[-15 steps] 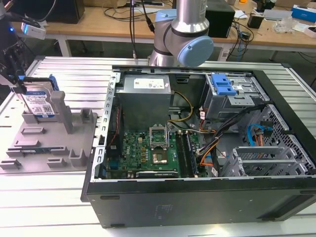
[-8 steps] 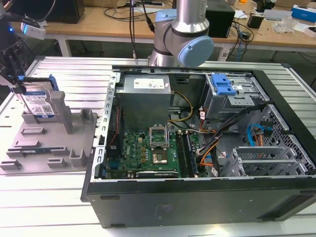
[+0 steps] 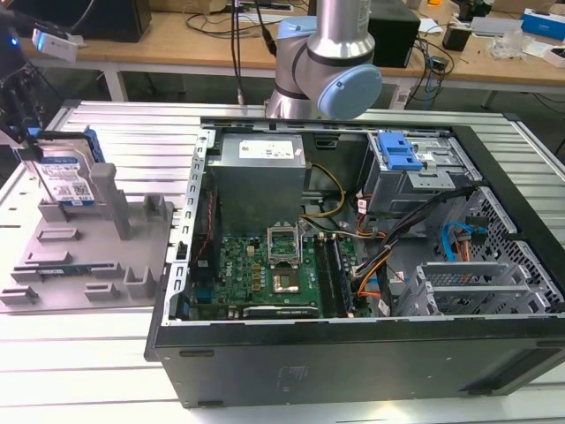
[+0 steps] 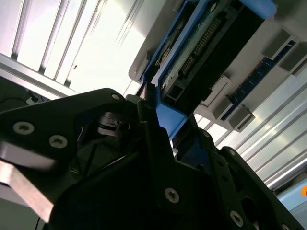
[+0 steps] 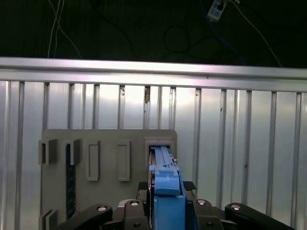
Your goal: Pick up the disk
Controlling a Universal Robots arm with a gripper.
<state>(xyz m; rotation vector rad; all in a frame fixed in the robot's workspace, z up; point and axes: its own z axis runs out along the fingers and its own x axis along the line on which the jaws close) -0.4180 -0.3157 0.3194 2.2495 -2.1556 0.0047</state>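
the disk stands on edge at the far end of the grey holder, which sits on the ribbed metal table at the exterior view's left, right beside the open computer case. its white-and-blue label faces the camera and a blue rail runs along its upper edge. the gripper is at the disk's outer side, beside the table's edge.

in the first wrist view the disk shows edge-on, its blue rail between the two black fingers of the gripper, which sit narrow and tight on either side of it. in the second wrist view the gripper is closed on the disk, with a fingertip pressed against the blue rail near the connector end. so the claw looks clamped on the disk, and the disk's lower edge is low among the holder's upright posts; i cannot tell whether it rests in its slot or has just cleared it.

doing this step well, in my judgement, means keeping the grip square on the flat faces, pulling straight along the slot's line with no twist, and holding the disk upright so the rails do not catch on the posts or drag the holder along.
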